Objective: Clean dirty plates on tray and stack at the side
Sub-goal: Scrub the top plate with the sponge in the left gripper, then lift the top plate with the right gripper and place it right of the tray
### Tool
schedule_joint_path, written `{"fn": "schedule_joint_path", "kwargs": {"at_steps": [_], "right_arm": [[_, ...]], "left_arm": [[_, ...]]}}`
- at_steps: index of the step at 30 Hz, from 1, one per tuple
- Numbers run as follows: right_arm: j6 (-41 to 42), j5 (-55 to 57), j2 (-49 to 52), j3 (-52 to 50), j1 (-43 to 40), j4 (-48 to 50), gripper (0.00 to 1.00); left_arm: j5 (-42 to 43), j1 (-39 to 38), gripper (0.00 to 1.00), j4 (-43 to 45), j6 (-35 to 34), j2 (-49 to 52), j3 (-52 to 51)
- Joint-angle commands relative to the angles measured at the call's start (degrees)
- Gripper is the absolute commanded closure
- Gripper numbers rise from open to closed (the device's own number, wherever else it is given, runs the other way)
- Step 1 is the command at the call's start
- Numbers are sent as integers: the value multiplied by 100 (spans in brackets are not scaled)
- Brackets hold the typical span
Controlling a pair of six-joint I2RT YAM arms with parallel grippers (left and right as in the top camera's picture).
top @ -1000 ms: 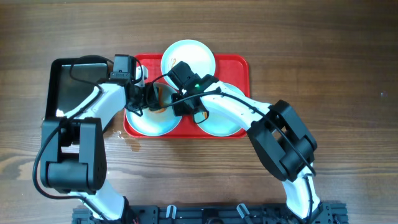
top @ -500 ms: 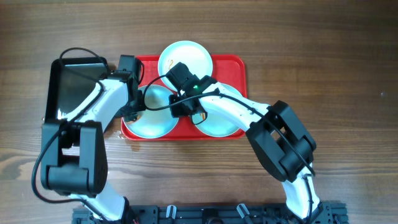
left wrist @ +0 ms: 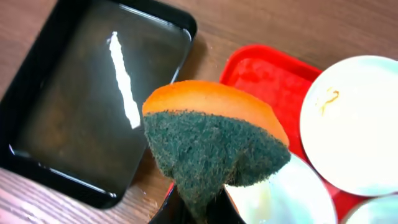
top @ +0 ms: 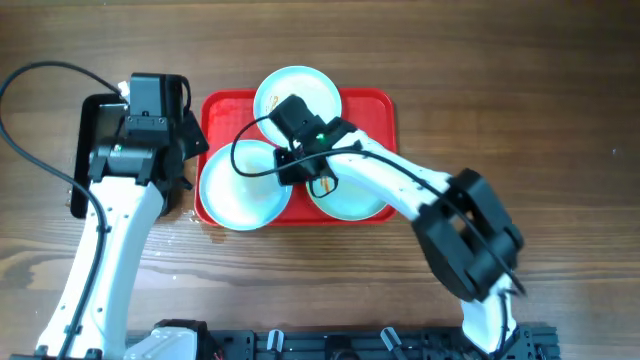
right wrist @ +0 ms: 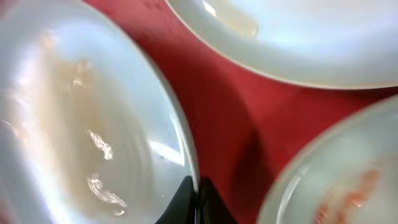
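Three plates (top: 297, 95) sit on the red tray (top: 378, 110). Right tool (right wrist: 194, 202) pinches the rim of the lower-left plate (top: 243, 190); left tool (left wrist: 198, 208), clamped on the sponge (left wrist: 211, 149), has lifted away over the black tray (left wrist: 74, 112), upper left, so that scrub looks done.

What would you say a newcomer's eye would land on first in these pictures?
The red tray mid-table, carrying three pale plates, stands out most. Beside it, the left gripper holds an orange-and-green sponge up near the black tray. The right gripper pinches the rim of the front-left plate.
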Motion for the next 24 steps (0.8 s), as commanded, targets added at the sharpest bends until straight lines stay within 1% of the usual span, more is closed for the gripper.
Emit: {"fn": "schedule_joint_path", "kwargs": {"at_steps": [1,2,3,5,9,13,15,18,21,24], "right_arm": [[-798,992,-903,155,33,-181,96],[-1174,1362,-1058,155,35,-321,96],[-1344,1751,-1156,155,35,-444,96],[-1412,2490,-1309,155,35,-629,96],[-2041,2850,-1440,155,146,-632,96],[-2142,4631,-1434,155,605,-564,96],[-2135,5257,-1434,155,826,-522,96],[-2138,5987,-1434,155,1196,-389,96],[-2140,6548,-1434,155,1327,-299,96],[-2332,6968,-1434,155,1388,-238,96]], "left_arm": [[284,26,96,-232,-229,-118,70],[293,26,96,-337,-229,-118,70],[297,26,96,-420,-229,-118,70],[297,26,96,-496,-229,-118,70],[295,55,96,-656,-227,-118,70],[297,313,96,-925,-227,-118,68],[299,439,96,-975,-227,-118,68],[358,590,96,-1032,-214,-118,68],[682,588,96,-1032,-48,-118,68],[726,588,96,-1045,-52,-118,68]]}}
